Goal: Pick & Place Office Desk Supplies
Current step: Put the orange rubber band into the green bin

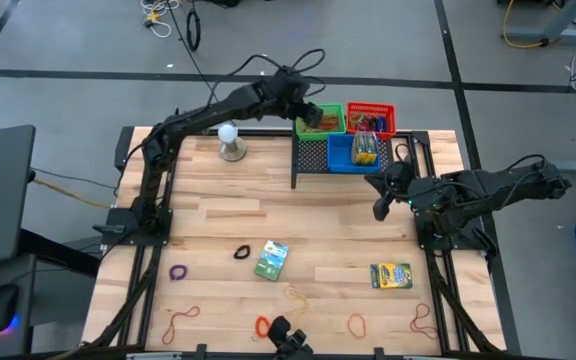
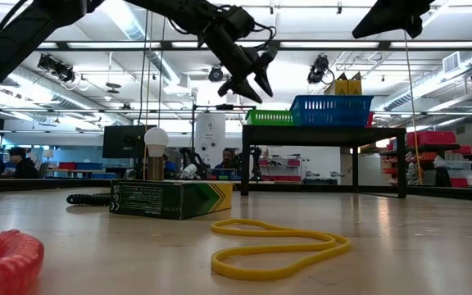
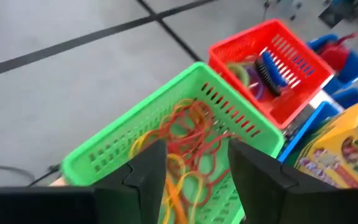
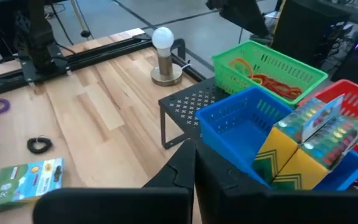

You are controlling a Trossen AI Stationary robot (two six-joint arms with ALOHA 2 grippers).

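Observation:
My left gripper (image 1: 313, 112) is open and empty above the green basket (image 3: 166, 143), which holds red, orange and yellow rubber bands (image 3: 188, 140). It also shows in the low view (image 2: 252, 78). My right gripper (image 1: 381, 207) is shut and empty over the table, on the near side of the rack (image 4: 191, 168). On the table lie a green crayon box (image 1: 271, 260), a yellow crayon box (image 1: 390, 275), a black loop (image 1: 242, 252), a purple loop (image 1: 178, 271), a red loop (image 1: 261, 326), a yellow rubber band (image 2: 273, 246) and reddish rubber bands (image 1: 181, 320).
The green basket, a red basket (image 1: 371, 118) and a blue basket (image 1: 356, 152) holding crayon boxes sit on the black mesh rack (image 1: 311, 158) at the table's far edge. A white ball on a round stand (image 1: 230, 140) stands left of the rack. People sit beyond the table.

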